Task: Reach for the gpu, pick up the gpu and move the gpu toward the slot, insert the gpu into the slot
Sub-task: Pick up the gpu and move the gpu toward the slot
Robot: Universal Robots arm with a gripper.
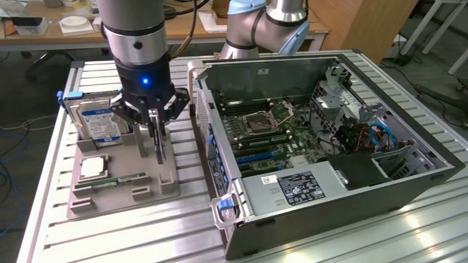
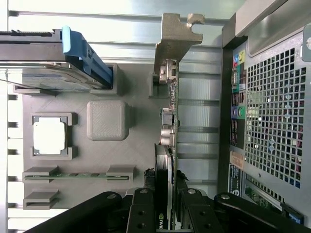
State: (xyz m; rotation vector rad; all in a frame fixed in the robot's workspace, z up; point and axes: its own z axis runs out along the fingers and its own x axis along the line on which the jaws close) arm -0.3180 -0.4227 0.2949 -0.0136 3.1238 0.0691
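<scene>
The gpu (image 1: 158, 139) stands on edge over the grey parts holder (image 1: 124, 192), its silver bracket end pointing toward the back of the holder. I cannot tell whether it rests on the holder or hangs just above it. My gripper (image 1: 152, 116) is shut on the card's upper edge. In the wrist view the gpu (image 2: 170, 111) shows edge-on, with my gripper (image 2: 166, 211) clamped on both its faces and the bracket at the far end. The slot (image 1: 255, 155) is a blue connector on the motherboard inside the open computer case (image 1: 409, 181), to the exterior view's right of the gripper.
On the parts holder (image 2: 107, 160) sit a blue-labelled hard drive (image 1: 98, 123) (image 2: 53, 73), a processor (image 1: 93, 166) (image 2: 48, 136) and a memory stick (image 1: 120, 179) (image 2: 77, 175). The case's wall (image 1: 212, 137) stands close beside the card. A second arm (image 1: 263, 27) rises behind.
</scene>
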